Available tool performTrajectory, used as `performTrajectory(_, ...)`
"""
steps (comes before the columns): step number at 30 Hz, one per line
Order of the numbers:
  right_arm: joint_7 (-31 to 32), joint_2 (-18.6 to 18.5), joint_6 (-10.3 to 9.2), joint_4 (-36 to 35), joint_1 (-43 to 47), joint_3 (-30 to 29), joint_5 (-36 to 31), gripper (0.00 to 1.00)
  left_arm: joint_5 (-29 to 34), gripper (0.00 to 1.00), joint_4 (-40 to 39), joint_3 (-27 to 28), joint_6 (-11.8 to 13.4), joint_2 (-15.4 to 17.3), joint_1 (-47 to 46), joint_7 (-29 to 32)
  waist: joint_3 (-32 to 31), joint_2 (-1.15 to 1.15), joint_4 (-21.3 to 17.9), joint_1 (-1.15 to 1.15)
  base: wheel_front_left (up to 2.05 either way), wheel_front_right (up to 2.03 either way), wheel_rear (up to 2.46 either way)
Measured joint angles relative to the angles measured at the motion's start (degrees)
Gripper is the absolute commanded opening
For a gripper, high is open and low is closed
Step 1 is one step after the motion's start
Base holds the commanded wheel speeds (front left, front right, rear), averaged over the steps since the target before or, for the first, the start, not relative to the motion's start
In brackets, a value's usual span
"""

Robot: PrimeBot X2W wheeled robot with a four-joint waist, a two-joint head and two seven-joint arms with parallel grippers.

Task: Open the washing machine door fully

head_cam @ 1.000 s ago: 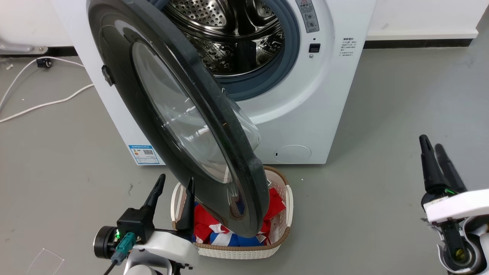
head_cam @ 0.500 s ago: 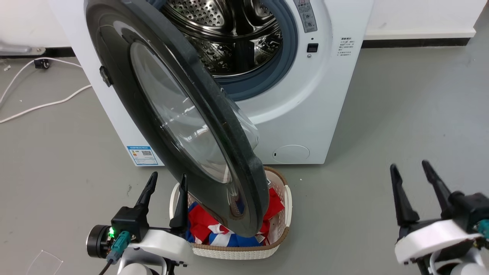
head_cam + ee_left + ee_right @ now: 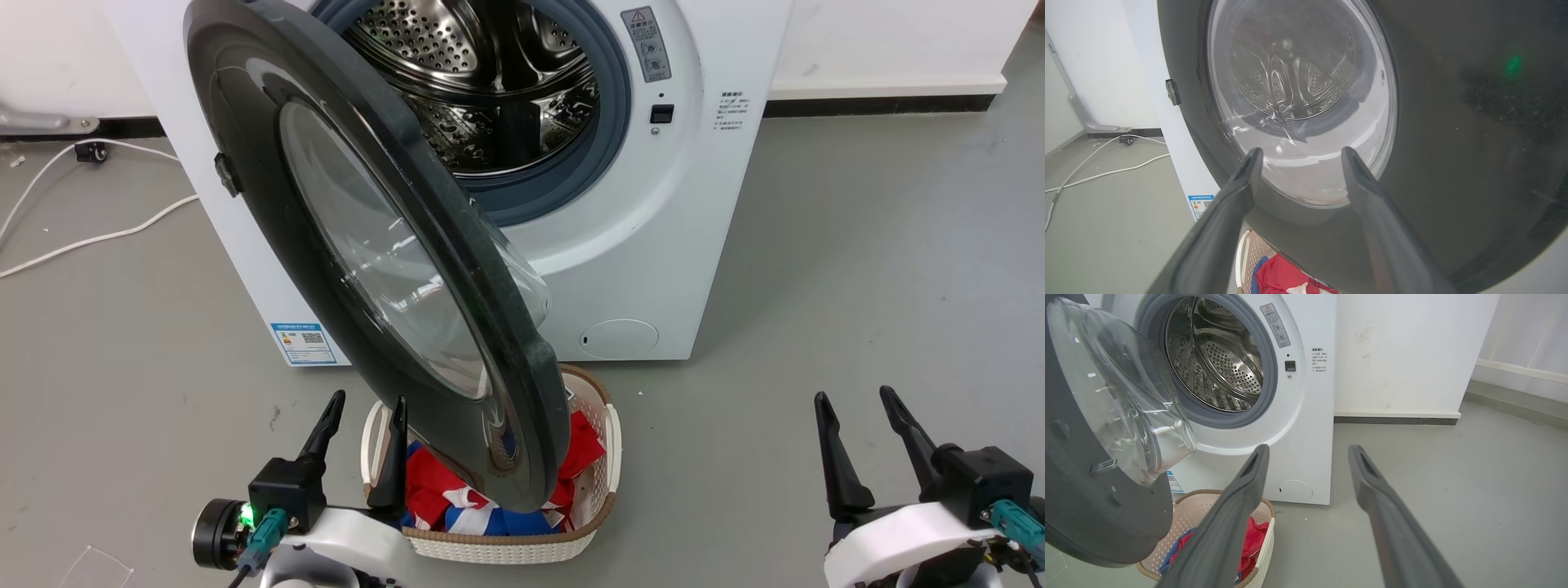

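We see the washing machine door (image 3: pixel 367 245) swung out from its hinge on the left side of the washing machine (image 3: pixel 678 245). It stands partly open, with its glossy black outer face turned to our left and its thick rim edge-on toward us. The clear glass bowl bulges from the inner side toward the steel drum (image 3: pixel 490 82), which lies open behind its grey gasket (image 3: pixel 608 122). The door's lower rim hangs above a small beige laundry basket (image 3: pixel 506 549) on the floor (image 3: pixel 857 286) just in front of the machine, with red and blue clothes (image 3: pixel 433 490) inside it. Our left end effector (image 3: pixel 368 398) sits at the lower left with its two dark fingers spread apart and nothing between them. It points up at the lower part of the door's outer face, and in the left wrist view the fingers frame the bottom of the glass window. We cannot tell whether either finger touches the door. Our right end effector (image 3: pixel 853 394) is at the lower right above bare floor, well apart from the machine and the door, with its fingers likewise spread and empty. A blue label sticker (image 3: pixel 302 343) shows low on the machine's front, and a white cable (image 3: pixel 98 237) trails across the floor to the left.
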Motion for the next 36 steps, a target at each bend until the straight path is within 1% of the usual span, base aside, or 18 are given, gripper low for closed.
performTrajectory(14,-0.07,0.25,0.0,0.67,-0.76,0.78,0.24,1.0,-0.67,1.0,0.23,0.23,0.1,-0.02,-0.26,0.01,0.5,0.0,-0.33,0.0,0.0,0.0,0.0)
performTrajectory(15,-0.08,0.29,0.0,0.69,-0.76,0.82,0.24,1.0,-0.69,0.91,0.24,0.22,0.11,-0.02,-0.28,0.01,0.54,0.0,-0.37,0.0,0.0,0.0,0.0)
performTrajectory(16,-0.1,0.3,0.0,0.71,-0.79,0.83,0.24,1.0,-0.7,0.44,0.25,0.23,0.19,-0.02,-0.29,0.01,0.58,0.0,-0.39,0.0,0.0,0.0,0.0)
performTrajectory(17,-0.21,0.32,0.0,0.76,-0.86,0.87,0.23,1.0,-0.75,0.25,0.26,0.22,0.19,-0.02,-0.29,0.01,0.63,0.0,-0.43,0.0,0.0,0.0,0.0)
performTrajectory(18,-0.24,0.33,0.0,0.78,-0.88,0.87,0.22,1.0,-0.76,0.0,0.29,0.23,0.19,-0.02,-0.31,0.01,0.65,0.0,-0.45,0.0,0.0,0.0,0.0)
performTrajectory(29,-0.34,0.57,0.0,1.36,-1.02,1.3,0.24,1.0,-0.96,0.0,0.46,0.87,0.22,-0.03,-0.63,0.0,0.89,0.0,-0.46,0.0,0.0,0.0,0.0)
performTrajectory(36,-0.34,0.64,0.0,1.63,-1.2,1.22,0.24,1.0,-1.97,0.0,-4.38,3.38,2.07,-0.04,-2.2,0.01,0.81,0.0,-0.17,0.0,0.0,0.0,0.0)
